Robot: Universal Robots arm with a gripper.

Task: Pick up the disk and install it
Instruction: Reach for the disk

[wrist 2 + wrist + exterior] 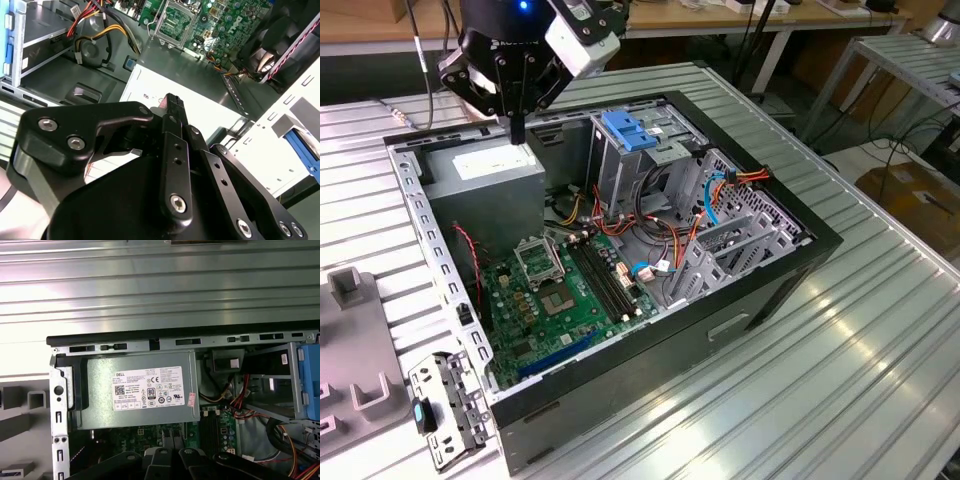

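Black tool (517,138), fingers pinched together on nothing, hangs over the power-supply box (485,175) in the open computer case (810,245). I cannot pick out the disk for sure, so its bearing from the tool is unknown.

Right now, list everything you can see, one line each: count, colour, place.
table: one, silver, ribbed, under everything
computer case: one, black, lying open on the table
power supply box: one, grey with a white sticker, in a case corner
motherboard: one, green, on the case floor
drive cage: one, grey, beside the power supply box
latch: one, blue, atop the drive cage
cables: several, red, orange, yellow and blue, inside the case
bracket: one, silver with a blue tab, on the table at the exterior view's lower left
hand: one, black, shut and empty, over the power supply box
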